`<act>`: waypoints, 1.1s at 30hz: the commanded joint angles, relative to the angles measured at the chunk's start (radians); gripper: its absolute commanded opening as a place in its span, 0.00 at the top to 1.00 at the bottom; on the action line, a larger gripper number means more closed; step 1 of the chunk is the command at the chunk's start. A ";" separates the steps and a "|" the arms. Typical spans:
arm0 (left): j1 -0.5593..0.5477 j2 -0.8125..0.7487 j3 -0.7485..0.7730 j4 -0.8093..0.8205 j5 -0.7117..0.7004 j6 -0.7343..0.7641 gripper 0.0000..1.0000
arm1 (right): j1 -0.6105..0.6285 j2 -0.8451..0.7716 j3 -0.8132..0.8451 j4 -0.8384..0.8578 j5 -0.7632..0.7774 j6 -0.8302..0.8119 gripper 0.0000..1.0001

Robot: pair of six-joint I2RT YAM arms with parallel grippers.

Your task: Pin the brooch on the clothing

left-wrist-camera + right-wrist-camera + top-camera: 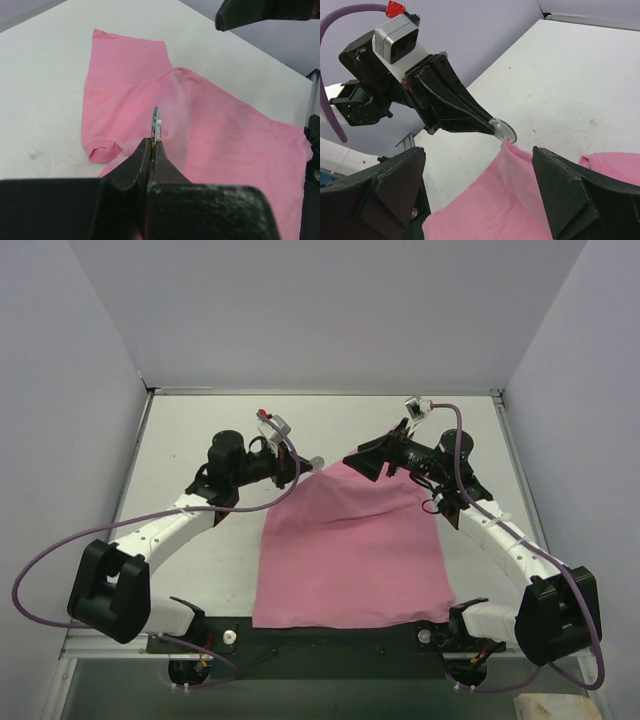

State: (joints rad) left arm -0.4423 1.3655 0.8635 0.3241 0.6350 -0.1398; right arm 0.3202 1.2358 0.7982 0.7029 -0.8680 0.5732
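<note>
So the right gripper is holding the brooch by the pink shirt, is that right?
Not quite: it is the left gripper that is shut on the brooch by the pink shirt. The right wrist view shows it; the right gripper is open.

White arm links (160,530), black joints (108,588), purple cables (365,8), black wedge-shaped pincer fingers (390,190), red-tabbed grey camera (395,42).

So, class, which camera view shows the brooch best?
The right wrist view: the brooch shows its round face there, held by the left gripper right at a raised fold of the shirt. The left wrist view shows it only edge-on; the top view, just a tiny speck.
</note>
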 commanded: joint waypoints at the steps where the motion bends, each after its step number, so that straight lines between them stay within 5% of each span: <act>1: 0.007 0.035 0.046 0.007 -0.089 -0.043 1.00 | 0.000 -0.045 -0.014 -0.037 0.044 -0.065 0.07; 10: 0.025 0.243 0.302 -0.201 -0.333 -0.125 1.00 | -0.001 -0.074 -0.073 -0.247 0.197 -0.102 0.06; 21: 0.082 0.484 0.534 -0.316 -0.414 -0.288 1.00 | -0.006 -0.119 -0.079 -0.685 0.538 -0.173 0.05; 33: 0.172 0.685 0.735 -0.368 -0.396 -0.376 1.00 | -0.030 -0.163 -0.074 -0.852 0.681 -0.164 0.05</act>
State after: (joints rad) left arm -0.2909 2.0342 1.5021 -0.0490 0.2565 -0.4789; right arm 0.3004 1.1053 0.7101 -0.0792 -0.2546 0.4091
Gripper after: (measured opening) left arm 0.028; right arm 0.949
